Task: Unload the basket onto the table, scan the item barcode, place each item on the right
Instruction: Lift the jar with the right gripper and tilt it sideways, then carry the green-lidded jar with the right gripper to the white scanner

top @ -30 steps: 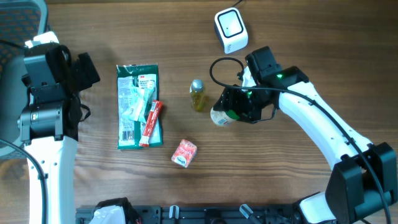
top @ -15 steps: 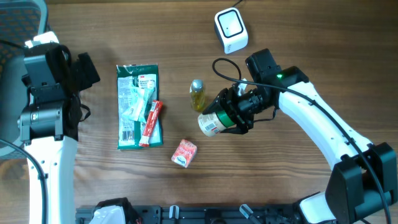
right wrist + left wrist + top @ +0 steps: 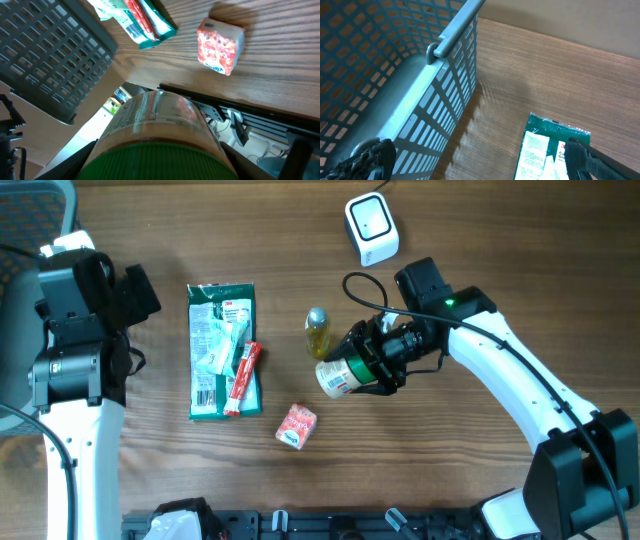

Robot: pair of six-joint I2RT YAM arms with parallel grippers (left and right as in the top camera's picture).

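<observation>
The item is a white jar (image 3: 338, 377) with a green lid and a printed label. It hangs above the table on its side, base pointing left, with my right gripper (image 3: 378, 361) shut on it at the lid end. In the right wrist view the jar (image 3: 157, 125) fills the space between both fingers (image 3: 75, 162), label turned up. The white barcode scanner (image 3: 371, 228) stands at the back, well apart from the jar. My left gripper (image 3: 477, 162) is open with nothing in it, over the table beside the basket (image 3: 395, 65).
A green packet (image 3: 221, 350) with a red stick (image 3: 243, 378) on it lies left of centre. A small yellow bottle (image 3: 318, 332) stands just above the jar's base. A red box (image 3: 297, 426) lies nearer the front edge. The blue mesh basket (image 3: 30, 210) is at far left.
The right gripper has turned the jar from lid-up to lying sideways, its base swinging out to the left. The left arm has not moved.
</observation>
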